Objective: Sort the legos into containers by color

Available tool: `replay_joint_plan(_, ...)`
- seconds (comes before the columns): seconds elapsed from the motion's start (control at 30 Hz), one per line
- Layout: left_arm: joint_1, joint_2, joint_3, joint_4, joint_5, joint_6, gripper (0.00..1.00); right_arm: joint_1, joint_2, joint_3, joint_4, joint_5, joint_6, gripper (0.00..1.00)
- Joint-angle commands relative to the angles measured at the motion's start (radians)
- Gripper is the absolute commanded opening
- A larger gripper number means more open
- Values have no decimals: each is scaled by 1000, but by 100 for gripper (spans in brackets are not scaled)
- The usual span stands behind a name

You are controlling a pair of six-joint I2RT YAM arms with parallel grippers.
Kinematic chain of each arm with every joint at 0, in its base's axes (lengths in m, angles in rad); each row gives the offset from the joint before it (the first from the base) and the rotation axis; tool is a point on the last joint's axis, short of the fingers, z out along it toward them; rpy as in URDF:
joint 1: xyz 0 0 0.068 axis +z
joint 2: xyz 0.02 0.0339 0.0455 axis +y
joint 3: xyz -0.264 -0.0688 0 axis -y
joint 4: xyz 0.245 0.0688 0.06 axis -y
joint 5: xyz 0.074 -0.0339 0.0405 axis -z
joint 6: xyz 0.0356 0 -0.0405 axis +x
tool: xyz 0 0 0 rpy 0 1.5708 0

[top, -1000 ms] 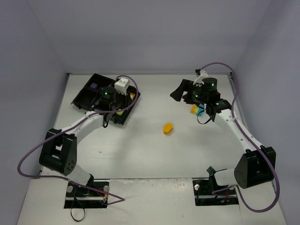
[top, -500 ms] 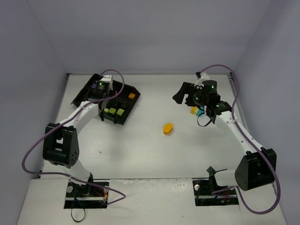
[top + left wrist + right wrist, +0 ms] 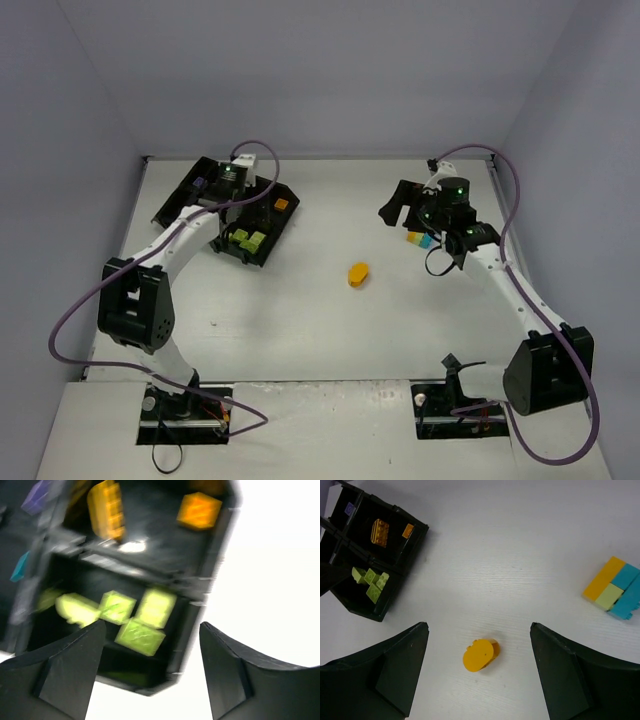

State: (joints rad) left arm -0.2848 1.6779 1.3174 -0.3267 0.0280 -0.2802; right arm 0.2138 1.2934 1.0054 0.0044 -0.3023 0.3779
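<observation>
Left gripper now farther toward 1 o'clock over tray, jaws spread above yellow-green bricks. Right gripper spread; we see orange piece at 6 o'clock, brick cluster at 3.

light: bright, even | left wrist: motion-blurred, table blown white | other views: sharp, soft shadows

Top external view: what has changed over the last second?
The left gripper shifted slightly over the tray; it is open and empty. The right gripper drifted slightly right, also open. Tray, loose orange piece and stacked bricks stayed put.
</observation>
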Motion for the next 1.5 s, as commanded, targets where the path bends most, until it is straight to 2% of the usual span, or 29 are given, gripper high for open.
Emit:
replay_joint_plan(0.0,-129,-24,89,-12,67,44,70,-25,-63,-5,17,84,-17,79)
replay_joint_plan(0.3,-420,118,169,35,216,64,73,-94,-124,-51,-37,140,-4,79)
replay_joint_plan(0.53,-531,278,273,57,201,6,73,-145,-155,-68,-86,189,-2,79)
replay_joint_plan(0.73,-580,367,306,29,104,-51,73,-163,-169,-88,-92,190,3,79)
replay_joint_plan(0.8,-590,379,309,25,76,-54,68,-165,-171,-90,-93,189,1,79)
replay_joint_plan(0.87,-590,379,304,37,33,-54,58,-166,-171,-90,-93,189,0,79)
replay_joint_plan(0.9,-590,378,306,37,20,-48,41,-165,-171,-90,-93,186,0,79)
replay_joint_plan(0.97,-587,373,312,34,-10,-39,21,-166,-164,-88,-93,178,-4,79)
replay_joint_plan(1.0,-582,364,313,34,-16,-34,7,-166,-161,-87,-93,174,-5,79)
replay_joint_plan(1.03,-579,356,313,31,-19,-31,4,-168,-158,-87,-92,170,-5,79)
replay_joint_plan(1.17,-544,275,306,17,-83,-11,2,-168,-161,-90,-93,180,-5,79)
replay_joint_plan(1.3,-398,217,330,-11,-106,13,2,-169,-152,-96,-93,184,3,79)
replay_joint_plan(1.47,-207,250,452,-84,-108,56,3,-169,-135,-103,-98,204,27,79)
